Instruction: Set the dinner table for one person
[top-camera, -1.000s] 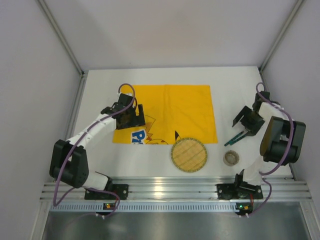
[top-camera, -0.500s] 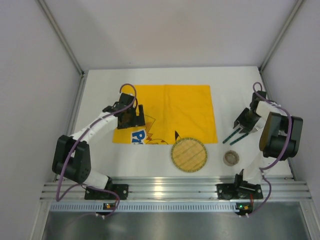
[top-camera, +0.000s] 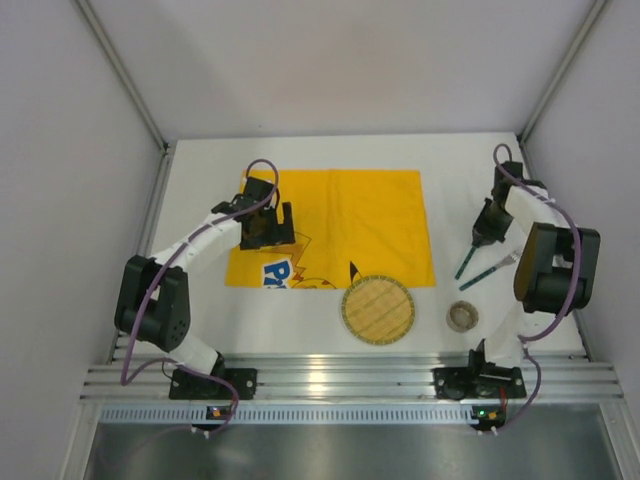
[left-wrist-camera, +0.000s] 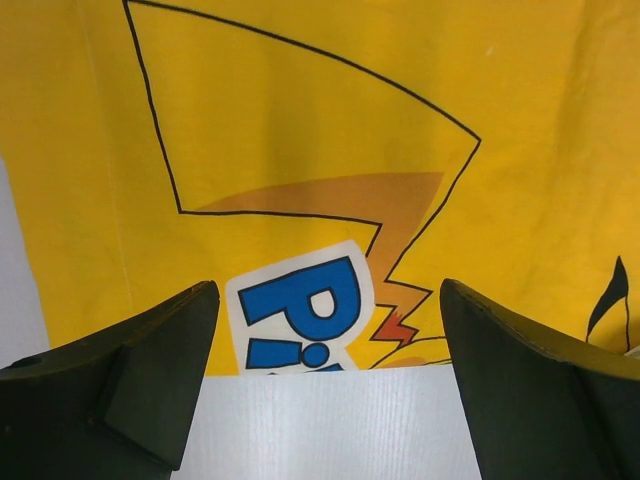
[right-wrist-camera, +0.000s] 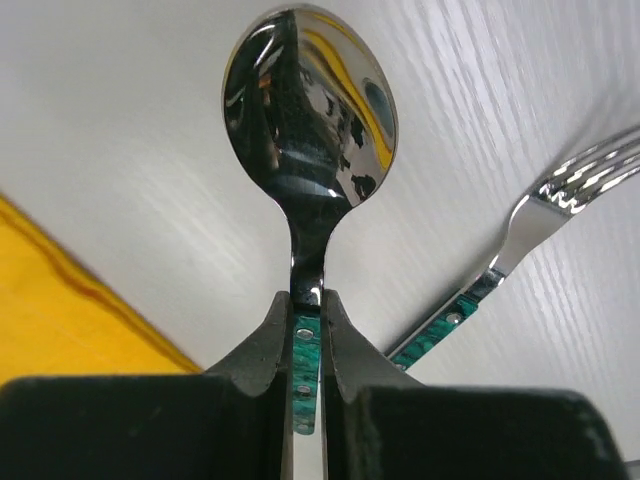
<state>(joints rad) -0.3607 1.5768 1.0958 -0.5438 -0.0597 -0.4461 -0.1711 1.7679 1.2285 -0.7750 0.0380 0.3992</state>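
Top external view: the white dinner-table surface (top-camera: 460, 170) fills the floor of the enclosure, far larger than anything on it, with the arm bases along its near edge. A yellow printed cloth mat (top-camera: 350, 215) lies on its middle.

The left gripper (top-camera: 268, 230) hangs over the mat's near-left part. In the left wrist view its fingers (left-wrist-camera: 150, 380) are spread wide and grasp nothing; between them show the mat's blue lettering and black outline print, with bare surface (left-wrist-camera: 330, 440) just below the mat's edge.

The right gripper (top-camera: 487, 228) is off the mat's right edge. In the right wrist view its fingers (right-wrist-camera: 275, 345) are clenched on a green-handled spoon (right-wrist-camera: 310, 110) where the metal neck meets the handle, the bowl pointing up towards the camera. Whether the spoon touches the surface cannot be told. A matching fork (right-wrist-camera: 545, 195) lies on the surface just to its right.

A round woven coaster (top-camera: 378, 309) overlaps the mat's near edge, and a small round brownish container (top-camera: 461, 317) sits to its right.
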